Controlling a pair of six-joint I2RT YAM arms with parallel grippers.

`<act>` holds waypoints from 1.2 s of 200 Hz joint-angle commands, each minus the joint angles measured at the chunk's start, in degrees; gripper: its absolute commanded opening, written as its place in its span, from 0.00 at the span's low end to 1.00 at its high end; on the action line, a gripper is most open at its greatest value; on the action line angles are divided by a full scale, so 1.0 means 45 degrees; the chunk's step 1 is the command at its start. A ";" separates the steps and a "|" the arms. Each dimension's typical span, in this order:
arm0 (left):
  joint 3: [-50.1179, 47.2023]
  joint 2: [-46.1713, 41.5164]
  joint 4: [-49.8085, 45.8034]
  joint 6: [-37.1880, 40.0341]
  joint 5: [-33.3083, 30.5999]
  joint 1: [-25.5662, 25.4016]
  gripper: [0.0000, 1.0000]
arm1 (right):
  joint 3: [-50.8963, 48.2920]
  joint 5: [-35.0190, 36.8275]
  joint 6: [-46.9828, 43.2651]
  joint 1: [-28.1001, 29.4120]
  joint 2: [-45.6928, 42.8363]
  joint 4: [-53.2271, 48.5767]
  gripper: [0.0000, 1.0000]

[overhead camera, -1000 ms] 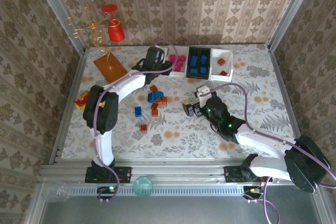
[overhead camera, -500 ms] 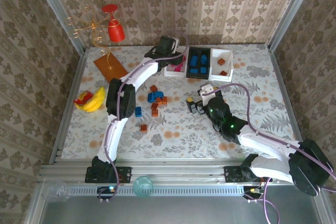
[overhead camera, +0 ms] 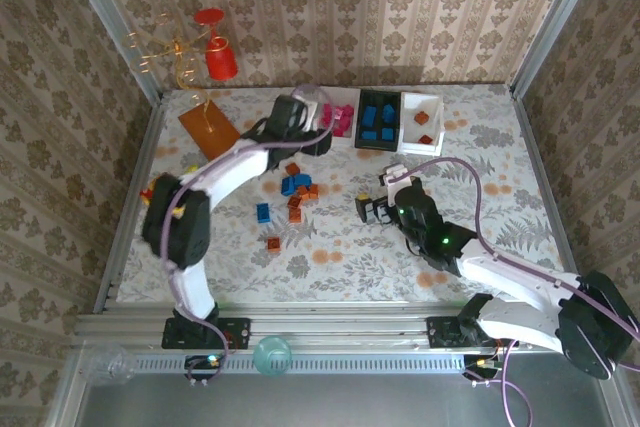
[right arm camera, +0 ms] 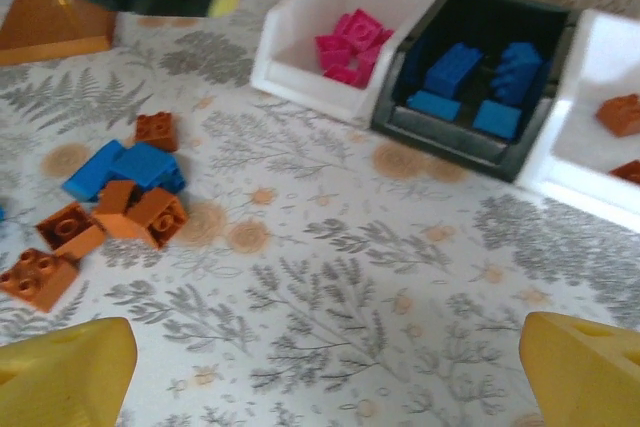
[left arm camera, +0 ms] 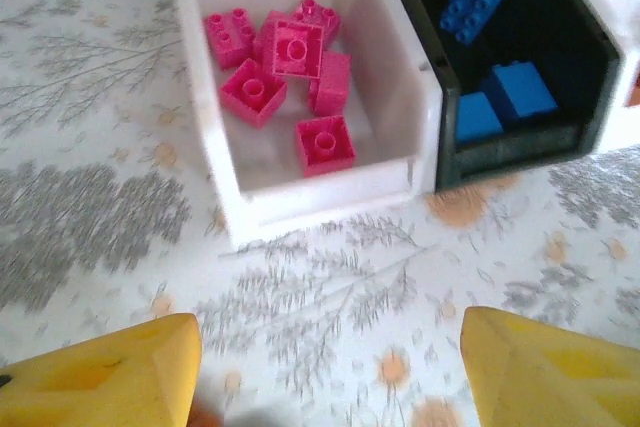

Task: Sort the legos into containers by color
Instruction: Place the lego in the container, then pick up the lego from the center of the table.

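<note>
Legos (right arm camera: 150,213) look light, hard, slick, best pinched across flat sides; left gripper (left arm camera: 328,347) and right gripper (right arm camera: 328,347) gape empty

Far edge is taken up by three trays set wall to wall: white tray (left arm camera: 330,192) holding pink bricks (left arm camera: 285,82), black tray (left arm camera: 520,142), second white tray (overhead camera: 421,123). No passage is left between them. Open tablecloth (overhead camera: 490,187) is found right of centre and in front of the trays. The left half is crossed by the left arm (overhead camera: 235,162). The left gripper (left arm camera: 330,372) is seen parted over bare cloth, near the white tray's front wall. Loose bricks (right arm camera: 120,202) are clustered left of centre, between the arms. The right gripper (right arm camera: 325,367) is held wide over bare cloth. Far-left corner is occupied by the board (overhead camera: 210,127) and wire stand (overhead camera: 205,52).
</note>
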 commanded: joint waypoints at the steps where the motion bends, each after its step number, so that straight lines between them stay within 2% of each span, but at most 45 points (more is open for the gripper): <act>1: -0.3125 -0.2276 0.2241 -0.0809 0.0209 0.0444 0.71 | 0.0741 -0.1062 0.0743 0.0467 0.1322 -0.0317 0.99; 40: -0.7078 -0.5449 0.2802 -0.2029 0.1191 0.1759 0.71 | 0.2790 -0.1779 0.1005 0.0843 0.5229 -0.0372 0.98; 100: -0.8800 -0.8217 0.1874 -0.1970 0.0771 0.2074 0.71 | 0.6359 -0.1739 0.0645 0.0596 0.9910 -0.1076 0.83; 168: -0.9118 -0.8663 0.1940 -0.1943 0.0724 0.2133 0.71 | 0.8413 -0.3144 0.0660 -0.0158 1.2003 -0.1457 0.69; 240: -0.9215 -0.8438 0.2219 -0.2001 0.0861 0.2133 0.71 | 0.9542 -0.4056 0.0798 -0.0486 1.2878 -0.1707 0.68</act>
